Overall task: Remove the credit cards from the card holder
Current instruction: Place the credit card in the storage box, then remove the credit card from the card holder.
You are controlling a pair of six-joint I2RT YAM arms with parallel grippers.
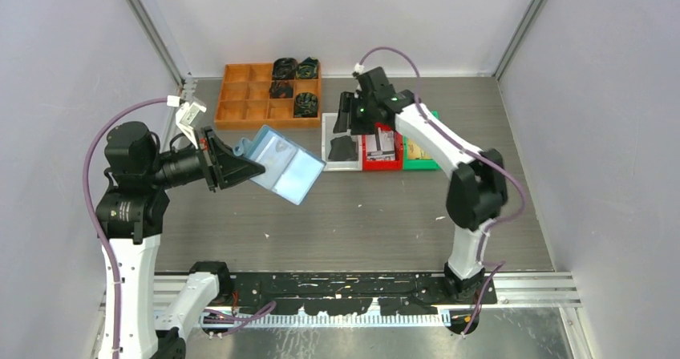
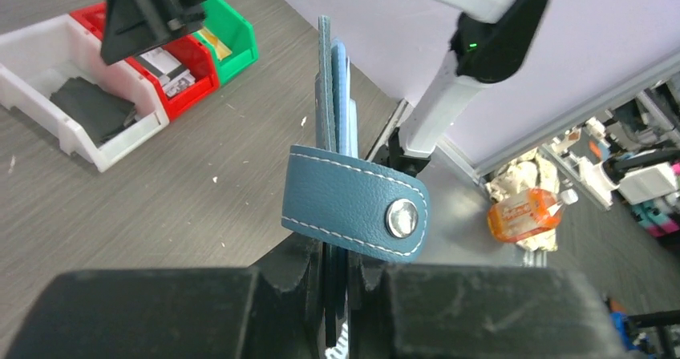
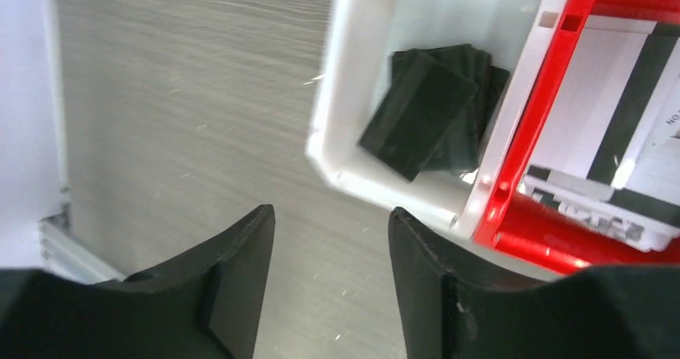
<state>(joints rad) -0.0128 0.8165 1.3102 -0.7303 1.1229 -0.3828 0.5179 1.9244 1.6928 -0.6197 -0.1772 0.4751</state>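
Note that the left gripper point(image 1: 239, 167) is clenched on one edge of the card holder point(image 1: 290, 169) and holds it opened out above the left half of the worktop point(image 1: 353, 223). In the left wrist view, the tab loop point(image 2: 357, 203) curls just in front of the fingers. The right gripper point(image 3: 330, 239) hangs over the white bin point(image 3: 341, 94) near the far edge, its jaws apart with nothing between them. You see the dark grey credit cards point(image 3: 421, 110) lying in the white bin. The pale striped credit cards point(image 3: 617, 110) lie in the adjoining red bin point(image 3: 513, 159).

Print on the credit cards point(image 3: 597, 127) in the red bin point(image 3: 525, 139) is too small to read.
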